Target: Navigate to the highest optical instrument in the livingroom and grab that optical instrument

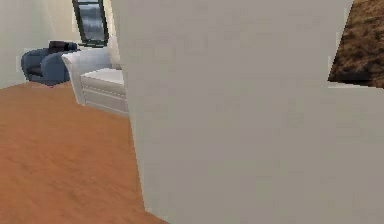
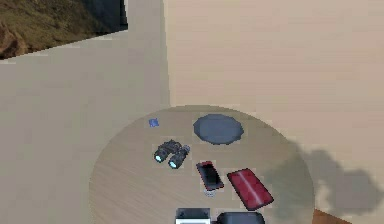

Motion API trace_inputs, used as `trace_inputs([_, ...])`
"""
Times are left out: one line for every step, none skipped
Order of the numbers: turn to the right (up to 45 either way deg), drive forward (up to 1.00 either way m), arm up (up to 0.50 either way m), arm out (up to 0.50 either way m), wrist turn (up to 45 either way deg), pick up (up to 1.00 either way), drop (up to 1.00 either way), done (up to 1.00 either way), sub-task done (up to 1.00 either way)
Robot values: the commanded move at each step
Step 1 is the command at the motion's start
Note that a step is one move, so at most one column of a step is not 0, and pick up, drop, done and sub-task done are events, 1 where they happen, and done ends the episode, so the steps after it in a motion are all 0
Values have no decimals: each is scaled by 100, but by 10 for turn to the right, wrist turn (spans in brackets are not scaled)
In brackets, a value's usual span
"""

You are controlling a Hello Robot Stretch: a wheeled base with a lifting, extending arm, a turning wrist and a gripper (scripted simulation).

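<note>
A pair of dark binoculars with pale blue lenses lies on a round beige table in the arm side view, left of the table's middle. The table stands against a cream wall.
On the same table lie a grey round disc, a dark phone, a red flat case and a small blue thing. A white-faced flat thing and a dark one sit at the bottom edge. In the forward view a cream wall stands close ahead. Wood floor leads left to a white sofa and a blue armchair.
</note>
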Motion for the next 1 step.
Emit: trace_inputs([0, 0, 0, 34, 0, 0, 0, 0, 0])
